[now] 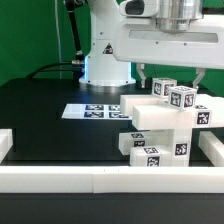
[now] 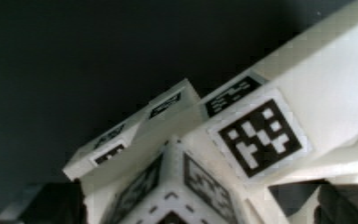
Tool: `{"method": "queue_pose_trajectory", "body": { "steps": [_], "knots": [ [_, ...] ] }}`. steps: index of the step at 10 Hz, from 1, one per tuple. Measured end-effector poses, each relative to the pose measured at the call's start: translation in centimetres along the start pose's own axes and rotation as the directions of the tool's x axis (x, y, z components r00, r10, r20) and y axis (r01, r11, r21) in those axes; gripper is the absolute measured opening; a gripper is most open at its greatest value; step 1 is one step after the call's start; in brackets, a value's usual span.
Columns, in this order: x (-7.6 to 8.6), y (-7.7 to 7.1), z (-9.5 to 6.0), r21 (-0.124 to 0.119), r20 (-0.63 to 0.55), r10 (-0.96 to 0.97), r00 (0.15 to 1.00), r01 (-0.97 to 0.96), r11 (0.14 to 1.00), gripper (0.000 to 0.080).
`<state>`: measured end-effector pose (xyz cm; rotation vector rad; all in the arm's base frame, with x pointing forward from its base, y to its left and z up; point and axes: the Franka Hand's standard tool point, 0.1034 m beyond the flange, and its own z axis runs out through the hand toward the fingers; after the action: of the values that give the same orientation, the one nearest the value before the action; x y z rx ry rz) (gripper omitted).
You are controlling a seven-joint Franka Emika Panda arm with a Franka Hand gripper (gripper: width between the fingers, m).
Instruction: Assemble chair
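Note:
The chair parts (image 1: 160,125) stand as a stack of chunky white blocks with black-and-white tags at the exterior view's right. Two tagged pieces (image 1: 175,93) stick up from the top of the stack. My gripper (image 1: 172,74) hangs just over these top pieces, its dark fingers (image 1: 143,71) spread wide on either side and apart from them, so it is open. In the wrist view the tagged white parts (image 2: 247,125) fill the picture right below the gripper (image 2: 190,212), with a dark fingertip (image 2: 51,203) at each side of them.
The marker board (image 1: 95,110) lies flat on the black table behind the stack, towards the exterior view's left. White rails (image 1: 60,180) border the table at the front and both sides. The robot's base (image 1: 105,60) stands at the back.

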<state>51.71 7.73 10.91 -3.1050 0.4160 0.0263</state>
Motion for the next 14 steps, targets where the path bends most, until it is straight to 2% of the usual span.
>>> {"method": "queue_pose_trajectory", "body": {
  "steps": [5, 8, 10, 11, 12, 14],
  "knots": [
    [0.14, 0.34, 0.01, -0.002, 0.0, -0.273, 0.962, 0.273, 0.962, 0.0649],
    [0.29, 0.72, 0.01, -0.01, 0.003, -0.46, 0.888, 0.46, 0.888, 0.0649],
    [0.27, 0.77, 0.08, -0.011, 0.004, -0.447, 0.894, 0.447, 0.894, 0.0396],
    [0.27, 0.77, 0.09, -0.011, 0.004, -0.447, 0.894, 0.447, 0.894, 0.0396],
    [0.27, 0.78, 0.11, -0.011, 0.005, -0.439, 0.898, 0.439, 0.898, 0.0275],
    [0.26, 0.79, 0.13, -0.011, 0.005, -0.412, 0.911, 0.412, 0.911, 0.0275]
  ]
}}
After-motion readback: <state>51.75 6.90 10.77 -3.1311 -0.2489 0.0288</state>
